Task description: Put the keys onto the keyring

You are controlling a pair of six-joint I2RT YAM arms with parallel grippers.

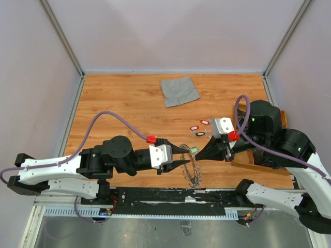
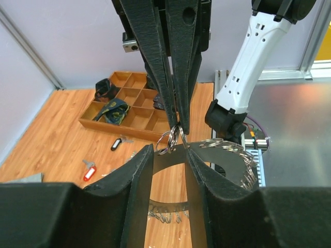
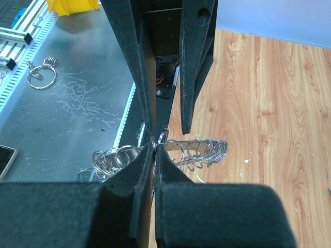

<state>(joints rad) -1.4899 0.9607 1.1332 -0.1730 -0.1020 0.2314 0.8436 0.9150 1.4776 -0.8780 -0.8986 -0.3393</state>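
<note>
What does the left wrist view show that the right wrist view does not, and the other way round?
Only the left wrist view: the wooden tray with dark parts, a red-tagged key and a black-tagged key lying on the wood.
Only the right wrist view: a spare ring on the grey metal surface.
Both: the keyring with its fringe of small rings, the left claw with jaws apart, and the right claw shut on a small wire ring, plainest in the left wrist view.
</note>
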